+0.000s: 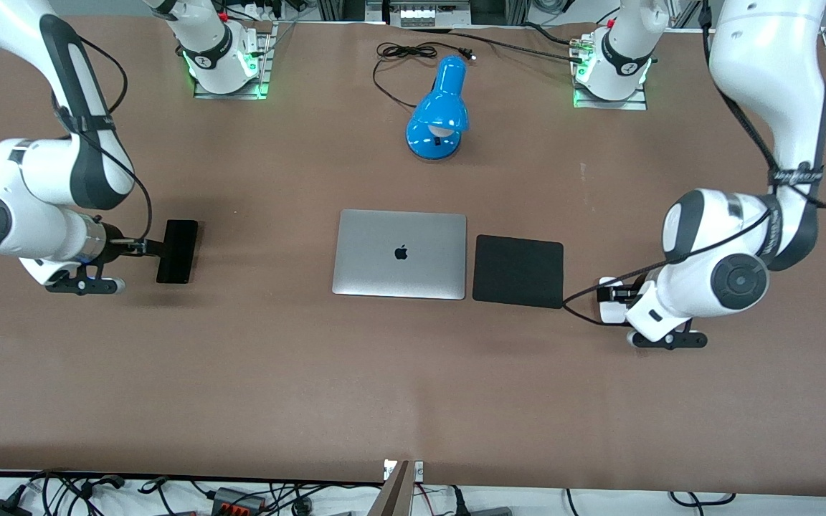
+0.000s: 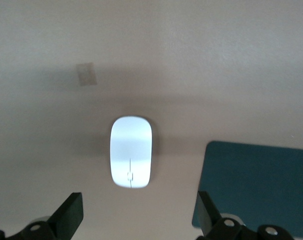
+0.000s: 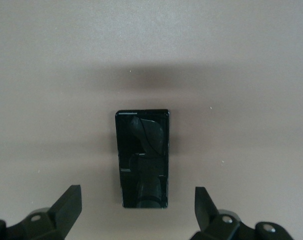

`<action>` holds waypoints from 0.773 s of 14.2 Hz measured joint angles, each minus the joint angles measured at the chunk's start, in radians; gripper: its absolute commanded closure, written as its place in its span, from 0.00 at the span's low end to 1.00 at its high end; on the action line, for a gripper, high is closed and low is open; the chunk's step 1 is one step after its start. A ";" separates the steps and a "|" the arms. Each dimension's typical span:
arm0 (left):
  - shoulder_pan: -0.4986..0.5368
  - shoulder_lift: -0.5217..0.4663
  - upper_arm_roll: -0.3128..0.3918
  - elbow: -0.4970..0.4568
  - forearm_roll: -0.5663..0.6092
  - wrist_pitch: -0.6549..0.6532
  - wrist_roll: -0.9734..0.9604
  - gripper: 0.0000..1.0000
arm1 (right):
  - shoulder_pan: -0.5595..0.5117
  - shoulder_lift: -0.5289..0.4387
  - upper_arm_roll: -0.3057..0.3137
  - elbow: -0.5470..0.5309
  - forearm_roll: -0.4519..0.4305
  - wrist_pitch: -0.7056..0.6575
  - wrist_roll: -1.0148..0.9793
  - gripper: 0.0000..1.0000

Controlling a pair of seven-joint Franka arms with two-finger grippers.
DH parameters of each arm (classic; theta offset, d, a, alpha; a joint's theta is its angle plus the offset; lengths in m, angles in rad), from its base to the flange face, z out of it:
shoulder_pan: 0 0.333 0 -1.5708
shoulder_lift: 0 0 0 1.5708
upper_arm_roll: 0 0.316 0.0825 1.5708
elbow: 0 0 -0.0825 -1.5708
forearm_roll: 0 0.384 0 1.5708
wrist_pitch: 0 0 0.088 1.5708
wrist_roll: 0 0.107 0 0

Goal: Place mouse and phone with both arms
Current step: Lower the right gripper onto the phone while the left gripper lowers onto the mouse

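Lowest on the brown table (image 1: pixel 413 401) of the task's things, and so nearest the front camera, lies the white mouse (image 1: pixel 606 309), close beside the corner of the black mouse pad (image 1: pixel 518 271) toward the left arm's end; much of it shows in the front view, under the left gripper (image 1: pixel 617 294). From the left wrist the mouse (image 2: pixel 131 151) sits flat on the bare table directly below and between the spread fingers (image 2: pixel 69 212), its long axis crossing the line between the two fingertips, so the jaws would meet its long sides; a straight descent looks like all that is needed. Toward the right arm's end, the black phone (image 1: pixel 177 251) lies flat, well apart from the closed silver laptop (image 1: pixel 399 254), its long axis running toward and away from the front camera. The right gripper (image 1: pixel 144 246) hangs over it with fingers parted and nothing held; in the right wrist view the phone (image 3: pixel 143 158) is centred between the fingers (image 3: pixel 67 207), long axis again across their closing line, so they would pinch its narrow width. Each arm is plainly the nearer one to its own object. Counted: one mouse, one phone, one pad, one laptop, one blue desk lamp (image 1: pixel 439 111), two arms.
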 measured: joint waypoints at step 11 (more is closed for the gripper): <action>0.016 0.083 0.002 -0.099 0.000 0.176 0.002 0.00 | 0.000 0.050 0.001 -0.169 0.000 0.283 0.099 0.00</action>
